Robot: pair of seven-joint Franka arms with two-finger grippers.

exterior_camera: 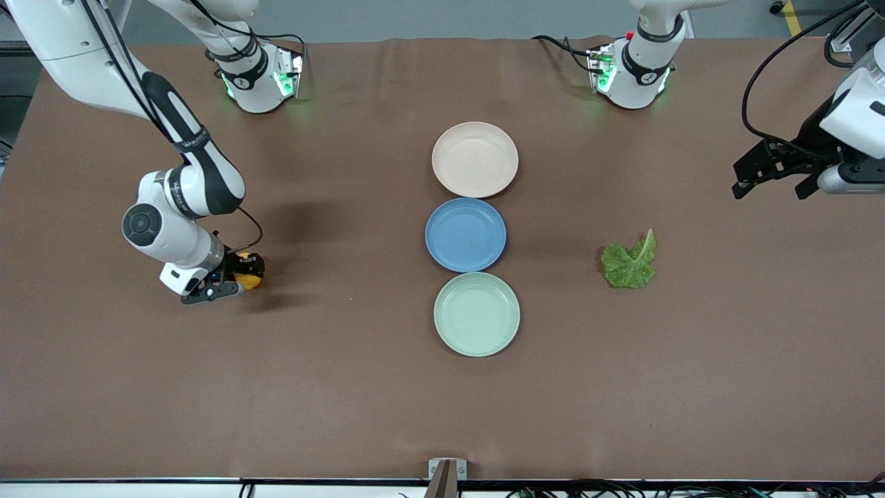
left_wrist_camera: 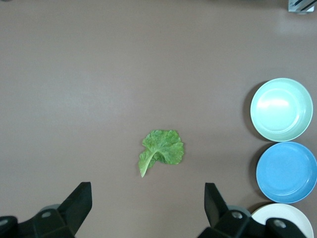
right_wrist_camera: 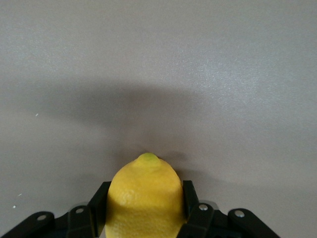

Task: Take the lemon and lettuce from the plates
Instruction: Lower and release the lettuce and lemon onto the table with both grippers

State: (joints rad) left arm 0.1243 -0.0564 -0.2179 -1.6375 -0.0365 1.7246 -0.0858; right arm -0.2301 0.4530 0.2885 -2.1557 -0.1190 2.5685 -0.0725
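Right gripper (exterior_camera: 243,275) clamped low by the table; left gripper (exterior_camera: 771,181) spread wide, raised.

Both arms have white rounded shells with black joint bands and thin black cables. Green lights glow on the two bases at the frame's top. The right gripper (exterior_camera: 235,277) and left gripper (exterior_camera: 771,169) are black, with small silver screws.

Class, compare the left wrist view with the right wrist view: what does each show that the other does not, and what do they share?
Only the left wrist view shows the lettuce lying on the table, the mint green plate, the blue plate, the rim of the beige-pink plate, and the open left gripper. Only the right wrist view shows the lemon, clamped in the shut right gripper. Both show the brown table.
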